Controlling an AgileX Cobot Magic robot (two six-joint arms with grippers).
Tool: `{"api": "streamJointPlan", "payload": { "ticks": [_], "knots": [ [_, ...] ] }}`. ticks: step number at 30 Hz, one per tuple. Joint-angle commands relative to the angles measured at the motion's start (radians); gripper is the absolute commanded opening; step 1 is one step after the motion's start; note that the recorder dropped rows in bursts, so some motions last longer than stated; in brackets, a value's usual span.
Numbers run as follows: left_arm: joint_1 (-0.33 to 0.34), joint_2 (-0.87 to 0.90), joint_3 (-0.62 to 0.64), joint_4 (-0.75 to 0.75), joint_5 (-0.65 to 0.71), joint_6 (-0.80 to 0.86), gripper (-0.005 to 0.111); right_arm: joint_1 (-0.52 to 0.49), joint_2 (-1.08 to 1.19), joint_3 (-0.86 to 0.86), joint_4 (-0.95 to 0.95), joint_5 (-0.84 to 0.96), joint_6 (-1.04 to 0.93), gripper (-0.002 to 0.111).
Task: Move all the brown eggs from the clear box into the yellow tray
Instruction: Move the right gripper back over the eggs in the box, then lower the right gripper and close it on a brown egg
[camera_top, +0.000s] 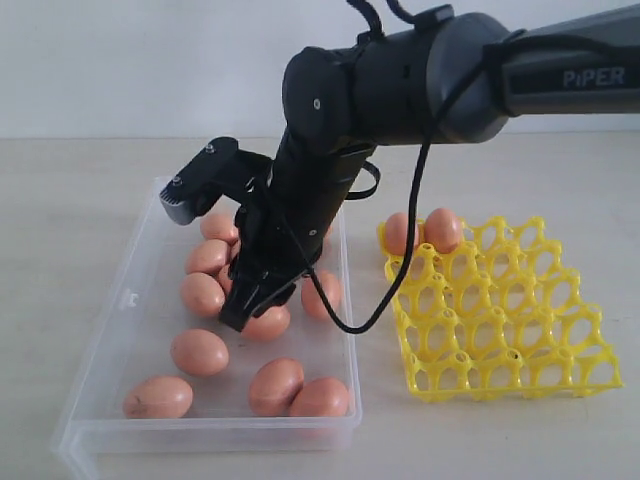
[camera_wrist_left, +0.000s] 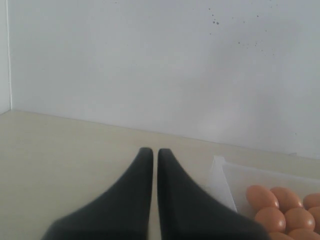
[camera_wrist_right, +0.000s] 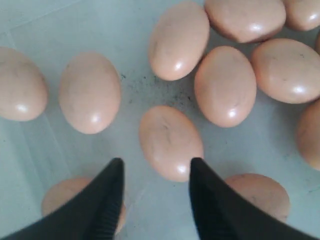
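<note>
The right gripper (camera_top: 243, 305) hangs over the clear box (camera_top: 130, 300) with its jaws apart. One brown egg (camera_wrist_right: 170, 142) lies just before the tips, not gripped. More brown eggs (camera_top: 199, 351) lie around on the box floor. Two brown eggs sit in corner cups of the yellow tray (camera_top: 510, 330). The left gripper (camera_wrist_left: 155, 152) is closed on nothing, away from the box.

Glossy smooth eggs (camera_wrist_right: 170, 142), yellow plastic tray (camera_top: 505, 322)
</note>
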Motion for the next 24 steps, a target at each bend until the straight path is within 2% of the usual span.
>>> {"api": "streamJointPlan", "payload": {
  "ticks": [1, 13, 18, 24],
  "knots": [
    [-0.002, -0.002, 0.003, -0.009, -0.002, -0.009, 0.004, -0.008, 0.048, -0.005, -0.024, -0.006, -0.043, 0.06],
    [-0.002, -0.002, 0.003, -0.009, -0.004, -0.009, 0.004, -0.008, 0.134, -0.005, -0.056, -0.126, -0.301, 0.059],
    [-0.002, -0.002, 0.003, -0.009, -0.001, -0.009, 0.004, -0.006, 0.155, -0.005, -0.041, -0.167, -0.335, 0.059],
    [-0.002, -0.002, 0.003, -0.009, -0.001, -0.009, 0.004, 0.041, 0.173, -0.005, -0.032, -0.187, -0.364, 0.059]
  ]
}}
